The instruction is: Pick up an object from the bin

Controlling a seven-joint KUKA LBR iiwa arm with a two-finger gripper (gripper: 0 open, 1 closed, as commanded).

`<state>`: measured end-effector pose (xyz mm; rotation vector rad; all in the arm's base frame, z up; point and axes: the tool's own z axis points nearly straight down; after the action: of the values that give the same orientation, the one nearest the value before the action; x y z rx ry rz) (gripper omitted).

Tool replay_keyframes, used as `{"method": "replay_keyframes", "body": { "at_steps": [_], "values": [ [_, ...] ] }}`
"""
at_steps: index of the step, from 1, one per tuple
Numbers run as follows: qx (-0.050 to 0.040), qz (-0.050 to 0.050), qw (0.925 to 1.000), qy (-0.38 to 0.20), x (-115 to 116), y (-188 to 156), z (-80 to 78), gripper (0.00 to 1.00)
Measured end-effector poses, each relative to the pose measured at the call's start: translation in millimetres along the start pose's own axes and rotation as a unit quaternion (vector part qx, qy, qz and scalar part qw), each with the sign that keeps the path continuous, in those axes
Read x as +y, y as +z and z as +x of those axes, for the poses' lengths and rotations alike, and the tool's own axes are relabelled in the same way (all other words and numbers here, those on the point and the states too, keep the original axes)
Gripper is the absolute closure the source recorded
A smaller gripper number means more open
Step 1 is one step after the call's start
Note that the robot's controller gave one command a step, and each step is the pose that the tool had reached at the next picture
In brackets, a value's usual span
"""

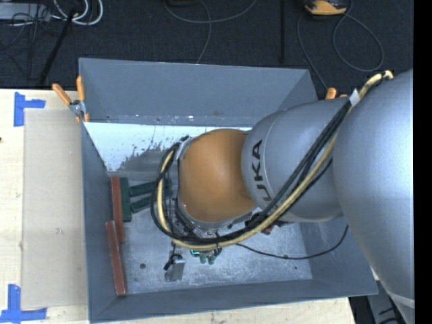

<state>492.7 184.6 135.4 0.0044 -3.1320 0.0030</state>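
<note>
Brown stick (116, 262), 8 o'clock in bin (196, 90), seemed stiff, light; grip mid-length. Hand (175, 267) at its 3 o'clock; apart or together, couldn't tell.

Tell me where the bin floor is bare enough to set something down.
Bare floor runs along the near wall, from the tool rightward to the right corner of the bin. A smaller patch lies between the tool and the brown strips. The left side is crowded: those strips and a dark green thing. The arm hides the middle.
</note>
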Motion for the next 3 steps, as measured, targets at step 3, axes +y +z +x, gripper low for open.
{"method": "replay_keyframes", "body": {
  "at_steps": [3],
  "values": [
    [-0.0064, 0.001, 0.9328, -0.36, 62.0, 34.2, -126.4, 0.0]
  ]
}}
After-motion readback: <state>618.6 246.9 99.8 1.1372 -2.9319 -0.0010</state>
